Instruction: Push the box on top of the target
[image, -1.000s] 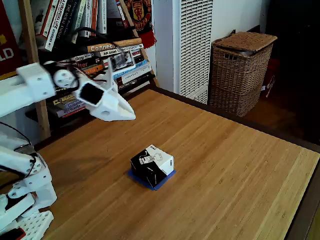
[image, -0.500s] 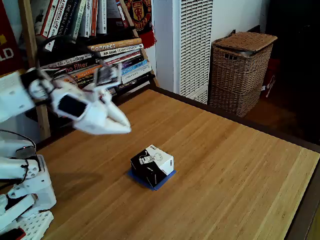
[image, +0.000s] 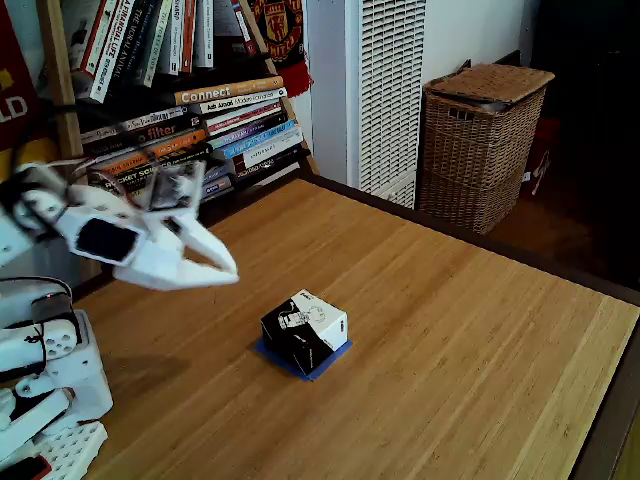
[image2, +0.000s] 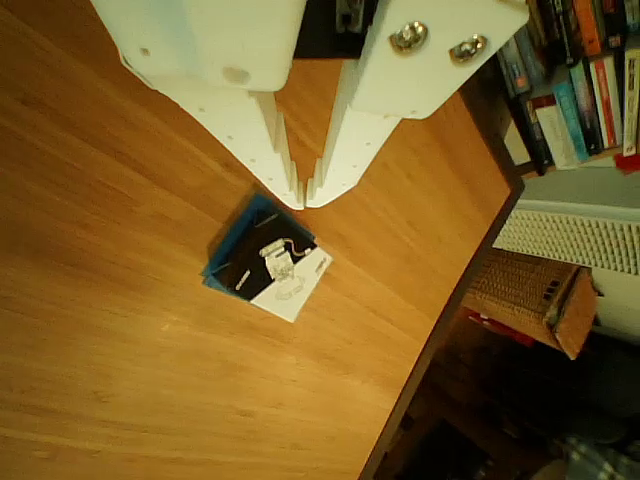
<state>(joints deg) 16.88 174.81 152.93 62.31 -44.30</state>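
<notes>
- Looking at the fixed view, I see the box (image: 305, 330) in the lower middle of the frame, sitting on the target (image: 322, 363); blue tape shows only at its near edges.
- In the other view the box (image2: 278, 268) covers most of the target (image2: 240, 228), but a wider blue band shows at the upper-left side, so I judge the box is a little off centre and slightly rotated.
- The gripper (image: 228, 268) is in the left middle of the fixed view, in the air, well apart from the box.
- In the other view the gripper (image2: 305, 199) points down from the top centre, its two fingers almost together, with a thin slit between the tips and nothing held.
- If I correct more, I would keep the fingers together, come low beside the box, and give one short, slow nudge toward the exposed tape.
- I would push flat on a side, not on a corner, because a corner push probably turns this light box.
</notes>
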